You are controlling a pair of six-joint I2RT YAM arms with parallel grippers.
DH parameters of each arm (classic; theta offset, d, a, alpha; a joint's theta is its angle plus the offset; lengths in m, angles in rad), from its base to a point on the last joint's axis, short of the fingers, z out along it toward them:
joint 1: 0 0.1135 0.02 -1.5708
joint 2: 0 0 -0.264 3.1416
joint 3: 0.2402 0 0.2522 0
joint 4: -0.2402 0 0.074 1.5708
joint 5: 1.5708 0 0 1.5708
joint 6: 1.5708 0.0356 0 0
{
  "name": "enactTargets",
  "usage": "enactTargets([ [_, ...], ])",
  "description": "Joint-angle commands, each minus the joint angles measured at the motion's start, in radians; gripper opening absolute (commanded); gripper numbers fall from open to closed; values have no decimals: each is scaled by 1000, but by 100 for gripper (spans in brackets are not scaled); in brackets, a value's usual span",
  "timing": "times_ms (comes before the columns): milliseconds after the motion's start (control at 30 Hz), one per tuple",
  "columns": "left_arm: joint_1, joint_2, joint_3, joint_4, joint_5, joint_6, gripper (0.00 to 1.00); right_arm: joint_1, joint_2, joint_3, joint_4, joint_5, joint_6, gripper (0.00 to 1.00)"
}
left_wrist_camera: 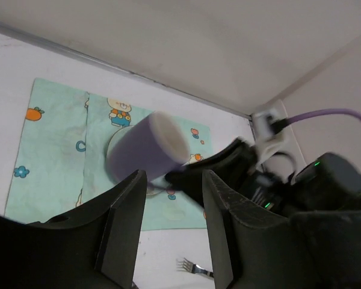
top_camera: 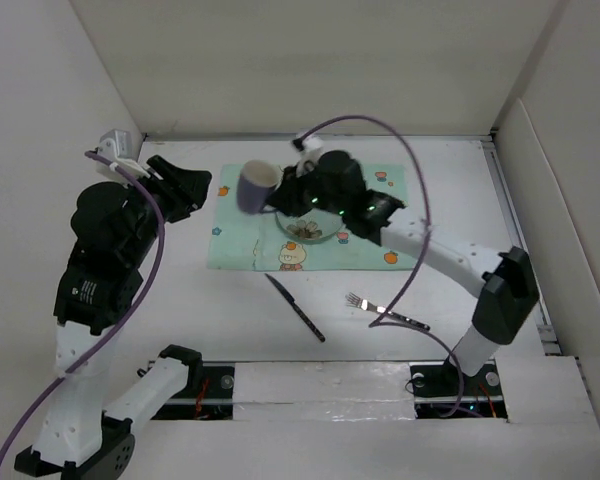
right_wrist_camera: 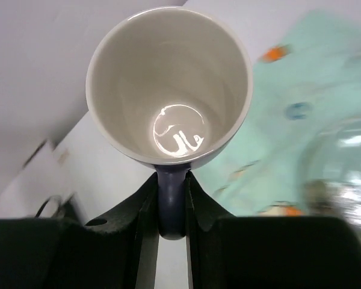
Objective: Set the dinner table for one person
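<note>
A purple mug with a white inside hangs tilted above the left part of the mint-green placemat on the white dinner table. My right gripper is shut on the mug's handle, and the mug's mouth faces its camera. A clear glass plate lies on the placemat, partly under the right arm. My left gripper stands open and empty to the left of the mug. In the left wrist view the mug shows beyond the open left gripper.
A black-handled knife and a silver fork lie on the bare table in front of the placemat. The fork also shows in the left wrist view. White panel walls enclose the table.
</note>
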Motion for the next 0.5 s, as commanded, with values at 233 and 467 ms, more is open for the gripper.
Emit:
enactTargets([
  [233,-4,88,-122,194,128,67,38,-535,-128,-144,84,209,12,0],
  [467,-14,142,-177,249,169,122,38,-658,22,-79,49,299,-5,0],
])
